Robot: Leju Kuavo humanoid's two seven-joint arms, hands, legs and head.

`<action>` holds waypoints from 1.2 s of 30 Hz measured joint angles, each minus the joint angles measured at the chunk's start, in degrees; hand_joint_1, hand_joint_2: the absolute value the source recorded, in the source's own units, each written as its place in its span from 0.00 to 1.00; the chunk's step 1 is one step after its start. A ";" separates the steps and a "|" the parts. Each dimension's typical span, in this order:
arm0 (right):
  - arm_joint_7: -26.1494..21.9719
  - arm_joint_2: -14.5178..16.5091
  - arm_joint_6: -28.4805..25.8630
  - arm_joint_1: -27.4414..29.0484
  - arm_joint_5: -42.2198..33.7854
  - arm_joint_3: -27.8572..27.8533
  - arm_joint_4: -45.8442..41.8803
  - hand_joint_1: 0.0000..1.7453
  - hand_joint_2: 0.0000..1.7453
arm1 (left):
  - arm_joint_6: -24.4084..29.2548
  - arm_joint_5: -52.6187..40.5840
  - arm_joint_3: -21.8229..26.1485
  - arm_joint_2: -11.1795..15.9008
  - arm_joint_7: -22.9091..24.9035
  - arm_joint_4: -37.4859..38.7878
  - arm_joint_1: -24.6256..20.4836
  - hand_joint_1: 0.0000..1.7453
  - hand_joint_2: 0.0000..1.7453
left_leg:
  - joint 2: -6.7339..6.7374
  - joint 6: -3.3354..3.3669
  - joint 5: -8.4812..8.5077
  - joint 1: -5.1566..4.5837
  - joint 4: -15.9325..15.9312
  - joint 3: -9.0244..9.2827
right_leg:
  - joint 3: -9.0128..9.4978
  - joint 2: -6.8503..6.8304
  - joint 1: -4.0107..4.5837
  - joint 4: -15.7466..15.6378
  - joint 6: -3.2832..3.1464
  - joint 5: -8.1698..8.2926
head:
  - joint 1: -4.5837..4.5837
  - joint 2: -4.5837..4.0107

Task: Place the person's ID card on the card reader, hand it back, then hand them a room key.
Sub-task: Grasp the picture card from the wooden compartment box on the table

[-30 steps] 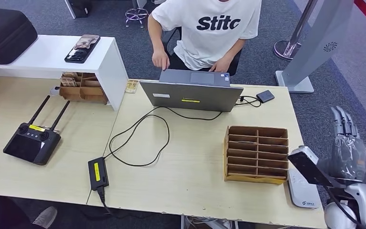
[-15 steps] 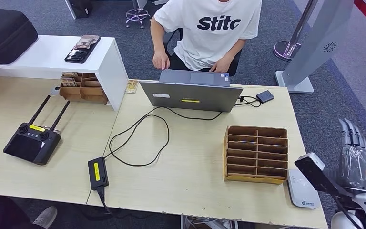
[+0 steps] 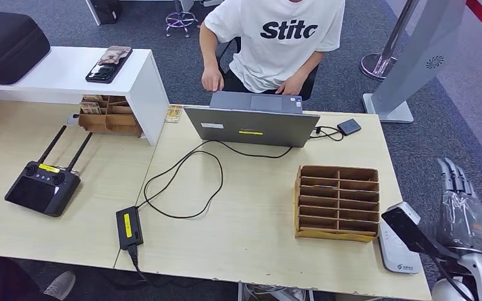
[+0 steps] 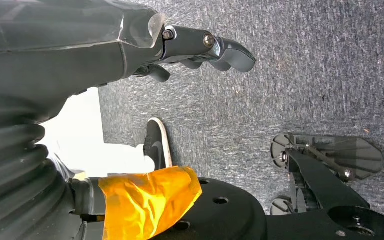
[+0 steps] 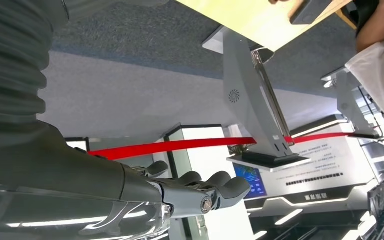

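Card reader [image 3: 399, 249] just left of empty right robot hand [image 3: 459, 210]

The right hand [image 3: 459, 204] hangs off the table's [image 3: 251, 207] right edge, fingers straight and apart. At its nine o'clock, the white card reader [image 3: 396, 248] lies just beside the cardboard slot organiser [image 3: 337, 202], which walls off that side. Toward eleven o'clock the open laptop [image 3: 251, 125] and the person [image 3: 276, 44] sitting behind it block the far edge. Bare tabletop runs between the organiser and the looping black cable [image 3: 182, 182]. The left hand [image 4: 200, 47] seemingly hangs over carpet
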 joint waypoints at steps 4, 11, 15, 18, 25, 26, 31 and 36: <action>0.30 0.00 0.19 -0.03 0.96 1.94 0.61 0.00 1.00 | -0.05 0.00 0.00 0.00 -0.11 0.00 -0.06 0.00 1.00 | 0.01 0.00 0.00 0.00 0.00 0.00 | 0.00 0.01 0.00 0.01 0.00 0.00 | 0.00 0.00; 0.80 0.00 0.10 -0.31 2.01 5.85 2.37 0.00 1.00 | -0.07 0.00 0.00 0.02 -0.11 0.00 -0.08 0.00 1.00 | 0.00 0.00 0.00 0.00 0.00 -0.01 | 0.01 0.00 0.00 0.01 0.00 0.00 | -0.01 0.00; 0.96 0.00 0.09 -0.59 2.11 7.21 3.14 0.00 1.00 | -0.07 0.00 0.00 0.02 -0.11 0.00 -0.09 0.00 1.00 | 0.00 0.00 0.00 0.00 0.00 -0.01 | 0.01 -0.01 0.00 0.01 0.00 0.00 | 0.01 0.00; 1.03 0.00 0.09 -0.75 2.08 7.83 3.53 0.00 1.00 | -0.06 0.00 0.00 0.02 -0.11 0.00 -0.10 0.00 1.00 | 0.00 0.00 0.00 0.00 0.00 -0.01 | 0.02 0.00 0.00 0.01 0.00 0.00 | -0.01 0.00; 2.35 0.00 0.03 -1.48 2.49 10.58 6.15 0.00 1.00 | -0.02 -0.46 -0.01 0.01 -0.09 0.00 -0.16 0.00 1.00 | 0.00 0.00 0.00 0.00 0.00 0.00 | 0.01 0.00 0.00 0.01 0.00 0.00 | 0.00 0.00; 2.50 0.00 -0.03 -1.71 2.51 10.87 6.70 0.00 1.00 | -0.02 -0.64 -0.02 0.01 -0.09 0.00 -0.17 0.00 1.00 | 0.01 0.00 0.00 0.00 0.00 0.00 | 0.01 0.00 0.00 0.01 0.00 0.00 | -0.01 0.00; 2.94 0.00 -0.51 -3.00 2.52 11.76 8.90 0.00 1.00 | -0.02 -1.19 -0.02 0.03 -0.11 0.00 -0.18 0.00 1.00 | 0.00 0.00 0.00 0.00 0.00 0.00 | 0.02 0.00 0.00 0.01 0.00 0.00 | -0.01 0.00; 3.37 -0.01 -0.52 -4.21 2.50 11.93 10.66 0.00 1.00 | -0.03 -1.74 -0.02 0.05 -0.10 0.00 -0.18 0.00 1.00 | 0.00 0.00 0.00 0.00 0.00 0.00 | 0.02 0.00 0.00 0.01 0.00 0.00 | 0.01 0.00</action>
